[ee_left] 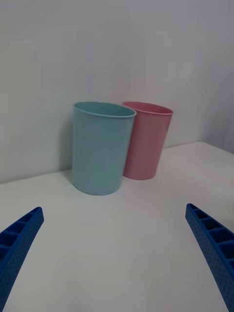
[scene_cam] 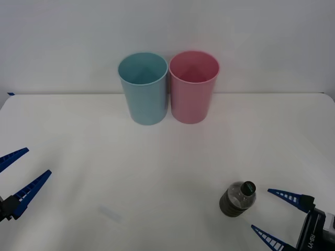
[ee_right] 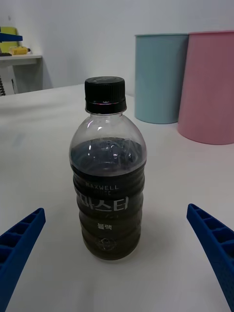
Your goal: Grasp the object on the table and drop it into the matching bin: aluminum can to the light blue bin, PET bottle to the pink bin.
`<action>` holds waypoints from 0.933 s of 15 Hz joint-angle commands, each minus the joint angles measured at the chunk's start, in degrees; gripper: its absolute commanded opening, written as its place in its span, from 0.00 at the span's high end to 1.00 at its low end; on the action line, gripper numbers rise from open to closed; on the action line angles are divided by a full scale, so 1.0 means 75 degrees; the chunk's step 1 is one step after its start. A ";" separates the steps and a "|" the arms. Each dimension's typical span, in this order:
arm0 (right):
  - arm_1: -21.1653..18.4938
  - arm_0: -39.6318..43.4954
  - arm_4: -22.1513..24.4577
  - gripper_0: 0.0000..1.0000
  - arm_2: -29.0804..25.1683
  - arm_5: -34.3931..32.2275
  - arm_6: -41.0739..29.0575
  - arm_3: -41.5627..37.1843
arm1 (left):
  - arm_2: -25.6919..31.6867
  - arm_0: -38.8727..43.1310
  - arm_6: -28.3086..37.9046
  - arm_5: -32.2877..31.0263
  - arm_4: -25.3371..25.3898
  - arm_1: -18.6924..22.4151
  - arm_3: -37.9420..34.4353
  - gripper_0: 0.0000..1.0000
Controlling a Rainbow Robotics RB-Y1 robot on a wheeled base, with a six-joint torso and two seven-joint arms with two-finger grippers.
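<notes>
So the PET bottle [scene_cam: 238,199] stood upright on the white table [scene_cam: 157,172], near the front on the robot's right, well apart from the two bins at the back. The right gripper [scene_cam: 269,212] sat just beside it with its jaws spread wide, nothing held — from the wrist the bottle [ee_right: 107,170] looked centred between the fingers [ee_right: 213,248]. I reckoned the trick was to slide straight in and close on the labelled body, not the slick rounded shoulder, or it might tip. Then up and over to the pink bin [scene_cam: 193,86], not the light blue bin [scene_cam: 143,88] touching it. The left gripper [scene_cam: 18,175] waited wide open at the left edge.
</notes>
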 commanded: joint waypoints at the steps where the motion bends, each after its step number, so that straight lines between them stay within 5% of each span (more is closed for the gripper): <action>1: 0.0207 -0.0148 0.0171 0.00 0.0184 0.0182 0.0012 0.0000 | 0.0000 0.0000 0.0000 0.0000 0.0000 0.0000 0.0000 0.00; 14: 0.0336 -0.0769 0.0171 0.00 0.1344 0.1518 0.0153 0.0000 | 0.0000 0.0000 0.0000 0.0000 0.0000 0.0000 0.0000 0.00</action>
